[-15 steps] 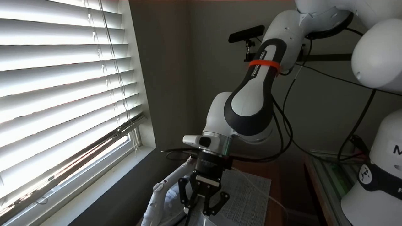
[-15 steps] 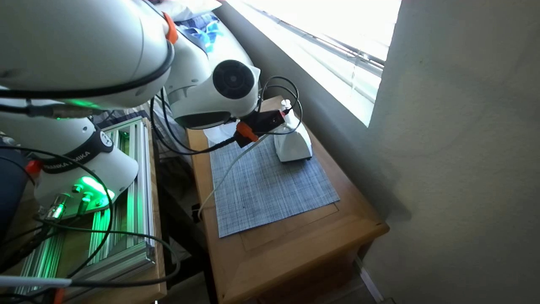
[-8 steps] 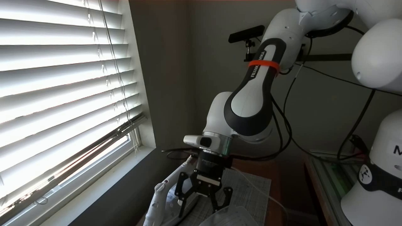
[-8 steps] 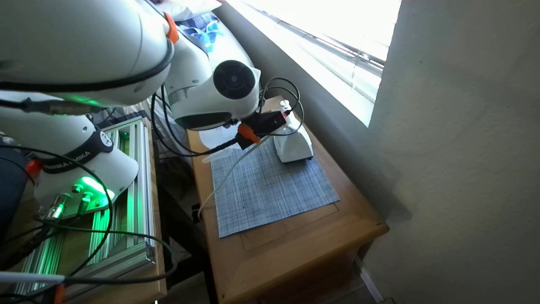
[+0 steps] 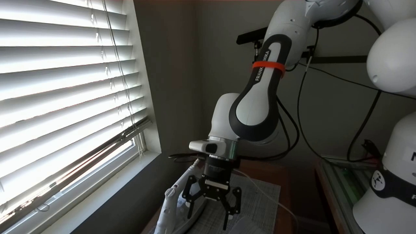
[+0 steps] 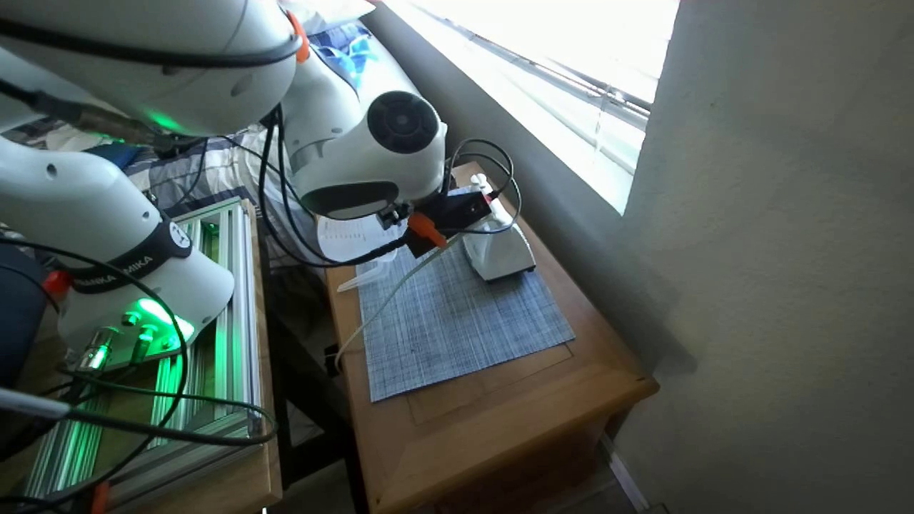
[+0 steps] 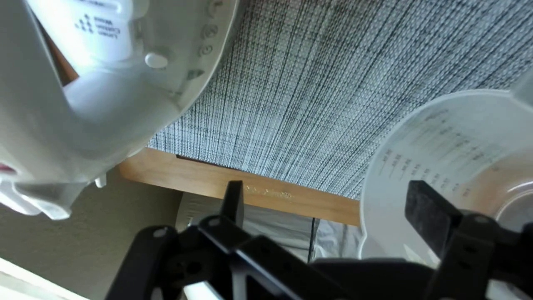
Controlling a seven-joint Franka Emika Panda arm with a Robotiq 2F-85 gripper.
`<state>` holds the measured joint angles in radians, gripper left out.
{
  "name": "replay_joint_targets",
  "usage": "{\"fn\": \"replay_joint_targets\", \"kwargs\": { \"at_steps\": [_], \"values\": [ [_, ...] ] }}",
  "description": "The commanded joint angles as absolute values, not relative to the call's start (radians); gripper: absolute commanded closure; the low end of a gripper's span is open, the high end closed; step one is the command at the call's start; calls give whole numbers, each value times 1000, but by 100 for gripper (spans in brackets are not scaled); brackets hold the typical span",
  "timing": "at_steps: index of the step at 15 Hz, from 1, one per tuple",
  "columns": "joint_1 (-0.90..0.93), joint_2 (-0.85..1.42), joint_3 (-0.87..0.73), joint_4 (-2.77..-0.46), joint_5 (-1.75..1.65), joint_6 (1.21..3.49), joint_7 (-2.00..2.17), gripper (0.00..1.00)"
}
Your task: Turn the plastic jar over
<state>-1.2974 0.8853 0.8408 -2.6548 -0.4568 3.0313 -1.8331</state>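
The pincer [image 7: 333, 206] stands spread wide above the worktop [image 6: 500, 435], clamped on nothing. The plastic jar [image 7: 449, 150], near the worktop's edge, lies rightward of its centre in the wrist view, mouth apparently facing the pincer; one finger [image 7: 431, 216] overlaps it, and its left rim shows between the fingers. Grasping it likely calls for a shift that way; height above it cannot be judged.

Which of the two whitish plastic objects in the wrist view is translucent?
The plastic jar, at right, with the wide circular rim and printed marks; the iron, at left, is opaque.
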Motion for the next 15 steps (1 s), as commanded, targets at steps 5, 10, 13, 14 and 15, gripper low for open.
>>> {"fn": "replay_joint_targets", "kwargs": {
  "at_steps": [5,10,13,14,15],
  "values": [
    [-1186,723,824,-2666,-393,3061,-1743,0],
    [-1180,652,877,-2680,-374,3017,-1691,0],
    [-1212,583,941,-2712,-342,2965,-1650,0],
    [-1225,556,966,-2724,-329,2948,-1637,0],
    [-1242,524,997,-2738,-311,2931,-1622,0]
  ]
}}
